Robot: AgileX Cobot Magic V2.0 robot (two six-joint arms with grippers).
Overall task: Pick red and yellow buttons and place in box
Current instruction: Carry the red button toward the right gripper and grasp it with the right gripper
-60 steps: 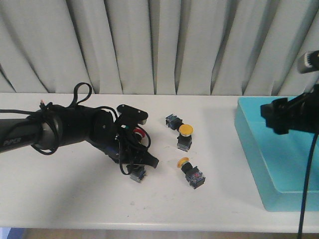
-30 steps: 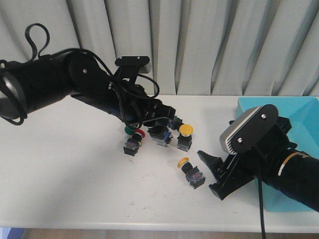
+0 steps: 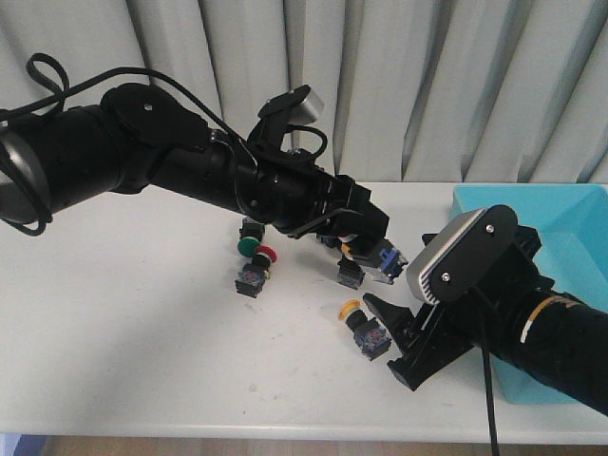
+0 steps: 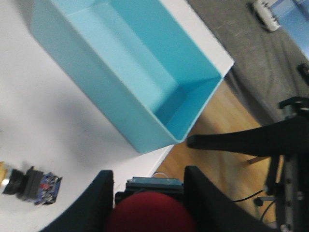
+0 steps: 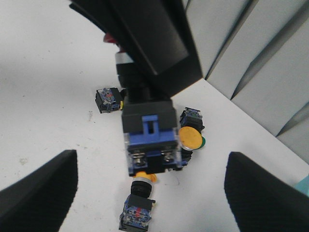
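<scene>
My left gripper (image 3: 377,255) is shut on a red button (image 4: 149,212) and holds it above the table, right of the loose buttons and left of the turquoise box (image 3: 546,223). The box also shows in the left wrist view (image 4: 125,63), where it looks empty. My right gripper (image 3: 390,339) is wide open and high over the table, with a yellow button (image 3: 366,328) lying just left of its fingers (image 5: 38,193). That yellow button (image 5: 138,203) lies between the open jaws in the right wrist view. A second yellow button (image 5: 189,137) lies behind the held button's blue body (image 5: 152,140).
A green-capped button (image 3: 249,247), a red-capped one (image 3: 265,255) and another button (image 3: 250,280) lie on the white table (image 3: 142,332) left of centre. My two arms are close together over the middle. A grey curtain hangs behind.
My left arm has lifted off the table and swung right toward the box with the red button in its jaws. My right arm moved left from over the box toward the middle.
</scene>
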